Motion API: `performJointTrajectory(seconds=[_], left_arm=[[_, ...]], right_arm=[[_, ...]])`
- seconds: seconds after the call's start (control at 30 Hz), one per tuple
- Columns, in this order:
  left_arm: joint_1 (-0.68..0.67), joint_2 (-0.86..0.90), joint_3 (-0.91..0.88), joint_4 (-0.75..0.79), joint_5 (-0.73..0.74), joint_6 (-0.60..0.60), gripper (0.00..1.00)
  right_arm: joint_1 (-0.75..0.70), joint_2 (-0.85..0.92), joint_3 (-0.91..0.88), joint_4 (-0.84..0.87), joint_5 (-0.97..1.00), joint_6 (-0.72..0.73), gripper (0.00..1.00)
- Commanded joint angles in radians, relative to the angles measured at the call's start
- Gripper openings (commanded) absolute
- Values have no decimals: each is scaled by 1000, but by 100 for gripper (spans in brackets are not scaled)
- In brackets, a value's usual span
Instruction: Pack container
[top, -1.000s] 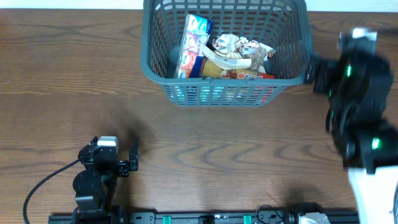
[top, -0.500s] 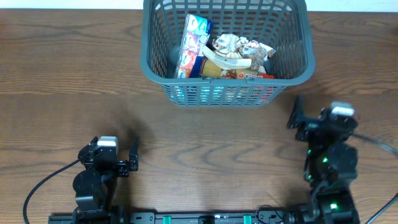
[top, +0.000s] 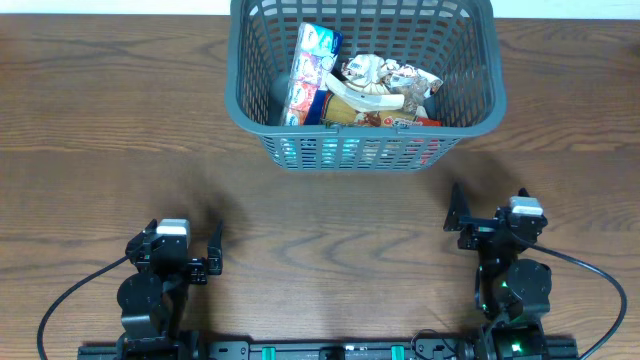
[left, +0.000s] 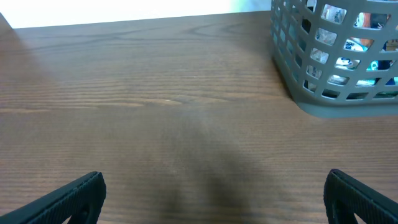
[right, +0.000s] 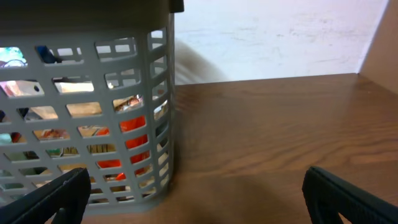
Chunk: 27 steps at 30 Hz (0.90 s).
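The container (top: 360, 152) is a large dark grey lattice basket at the table's far middle. It holds several snack packets: an upright blue and white packet (top: 311, 72) and a heap of cream and red ones (top: 385, 88). My left gripper (top: 183, 233) is open and empty near the front left, far from the basket. My right gripper (top: 488, 206) is open and empty at the front right, just short of the basket's right corner. The left wrist view shows the basket (left: 298, 74) ahead to the right of its jaws (left: 214, 199). The right wrist view shows the basket (right: 158, 93) close on the left of its jaws (right: 196, 199).
A brown wooden table (top: 330, 240) lies between the arms and the basket. A white wall (right: 273, 37) stands behind the table's far edge. A black rail (top: 320, 350) runs along the front edge.
My right arm has swung back from beside the basket's right side to the front right of the table and lowered. The left arm and the basket have not moved.
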Motion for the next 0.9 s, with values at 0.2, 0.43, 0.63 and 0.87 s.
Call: performJointTrajectory(seconds=[0.2, 0.43, 0.63, 0.87], left_arm=[[6, -7, -14, -17, 8, -13, 99], [6, -7, -14, -18, 8, -13, 99], [6, -7, -14, -17, 8, -13, 98], [6, -7, -14, -17, 7, -13, 99]], right_arm=[[7, -40, -51, -31, -16, 2, 99], [7, -90, -94, -114, -43, 0, 99], [7, -104, -101, -135, -74, -133, 99], [7, -104, -101, -136, -75, -193, 99]])
